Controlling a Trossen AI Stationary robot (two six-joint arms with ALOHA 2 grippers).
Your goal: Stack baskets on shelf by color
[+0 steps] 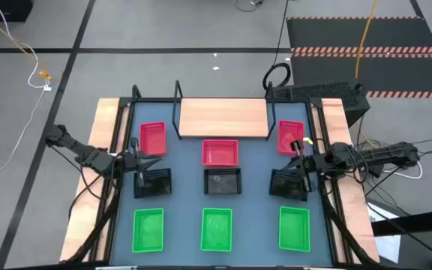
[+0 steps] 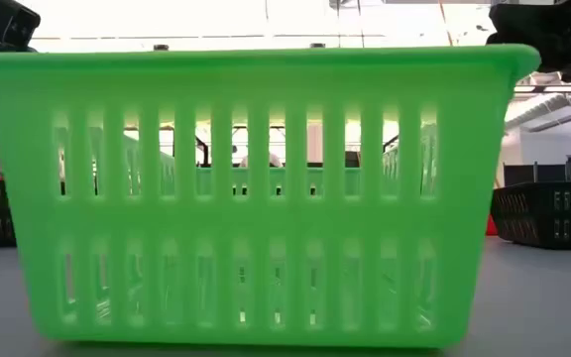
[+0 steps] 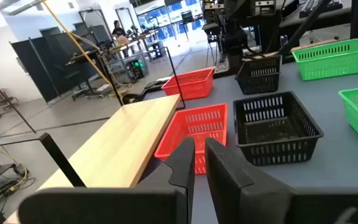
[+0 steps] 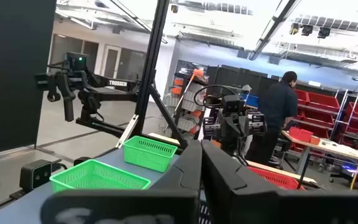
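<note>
1. Nine baskets are seen on the tabletop (image 1: 257, 184) in three rows: red (image 1: 220, 153) nearest the shelf (image 1: 222, 118), black (image 1: 222, 181) in the middle, green (image 1: 216, 228) at the front. The shelf is bare.
2. The left gripper (image 1: 142, 175) is empty in the air above the left baskets, fingers almost together.
3. The right gripper (image 1: 304, 178) is fully closed on nothing, in the air above the right baskets.
4. Baskets are judged light, thin and flexible; a rim wall pinch is best, slots avoided.

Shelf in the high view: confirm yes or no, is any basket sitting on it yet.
No. The light-wood shelf is bare on top; the nearest red basket sits on the blue-grey tabletop beside it.
</note>
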